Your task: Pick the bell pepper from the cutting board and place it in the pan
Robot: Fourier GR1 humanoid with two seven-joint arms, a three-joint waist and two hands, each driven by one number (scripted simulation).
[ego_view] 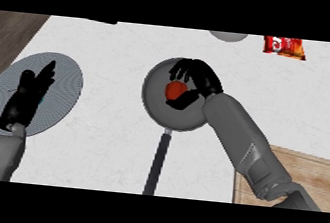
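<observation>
The bell pepper sits inside the right hand's curled fingers, above the pan's middle. The left hand rests straight-fingered. The lettering on the red bag is unreadable.

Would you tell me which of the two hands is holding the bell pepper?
The right hand, curled round the red bell pepper over the pan; the left hand is open, holding nothing.

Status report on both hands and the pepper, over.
Right robot hand shut on bell pepper, over the pan. Left robot hand open, above grey plate. Nothing blocking.
</observation>
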